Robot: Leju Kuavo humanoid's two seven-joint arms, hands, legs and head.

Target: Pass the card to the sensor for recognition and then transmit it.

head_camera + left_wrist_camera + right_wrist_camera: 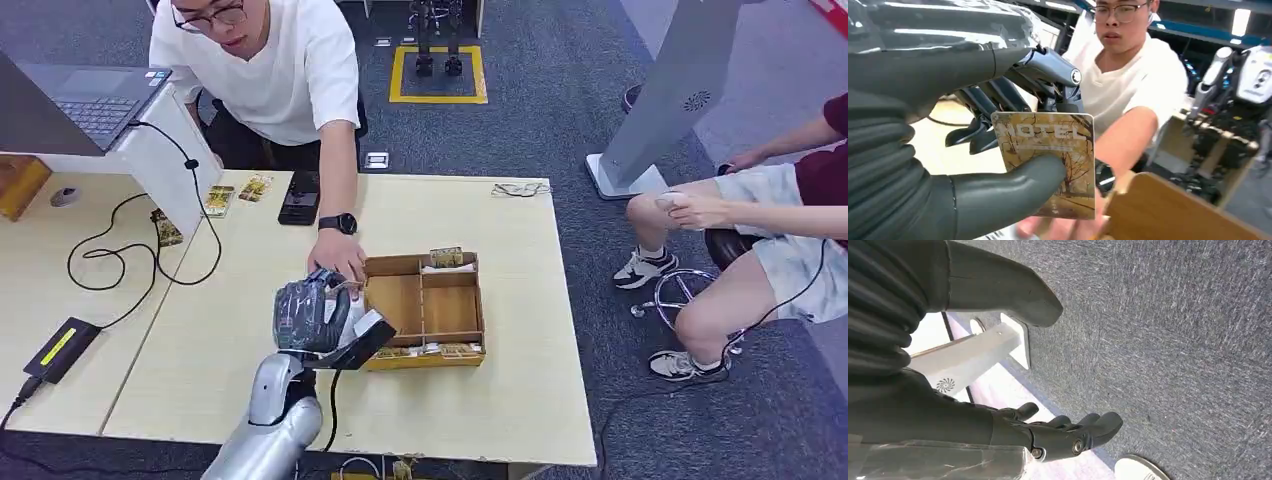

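Pale wood tabletop (480,400) below me, grey carpet beyond it. My left hand (312,312) is raised over the tabletop just beside the wooden tray (425,310), thumb and fingers (998,97) pinching a card (1048,160) printed with a tree and the word HOTEL, held upright. I see a person in a white shirt (285,70) leaning across, their hand (338,255) right at mine by the tray's edge. My right hand (1058,432) hangs over the carpet, fingers slightly apart, holding nothing. A laptop (85,100) sits at the far left.
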